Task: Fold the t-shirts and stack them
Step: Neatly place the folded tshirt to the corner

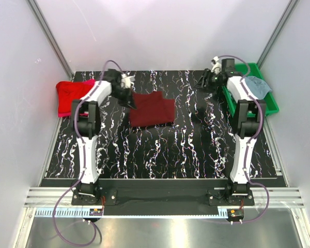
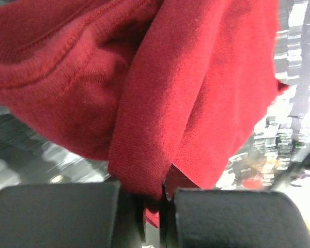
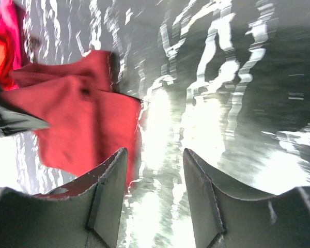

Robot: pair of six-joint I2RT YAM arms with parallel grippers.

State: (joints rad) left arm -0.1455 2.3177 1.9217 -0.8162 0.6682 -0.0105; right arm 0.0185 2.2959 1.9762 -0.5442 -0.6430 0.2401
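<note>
My left gripper is clamped on the ten o'clock corner of the dark maroon t-shirt, which lies near the centre of the table. My right gripper hangs open and empty at two o'clock. Lifting one-handed may slip that thin pinch or drag the cloth askew.

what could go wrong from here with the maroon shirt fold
1. The left tool pinches only a narrow fold of the dark maroon shirt at its very tip; a pull may slip it free.
2. The right tool is open and holds nothing, so a one-sided lift could bunch the shirt instead of folding it flat.
3. The red shirt lies at the table's left edge beside the left arm; a swing could nudge it off.
</note>
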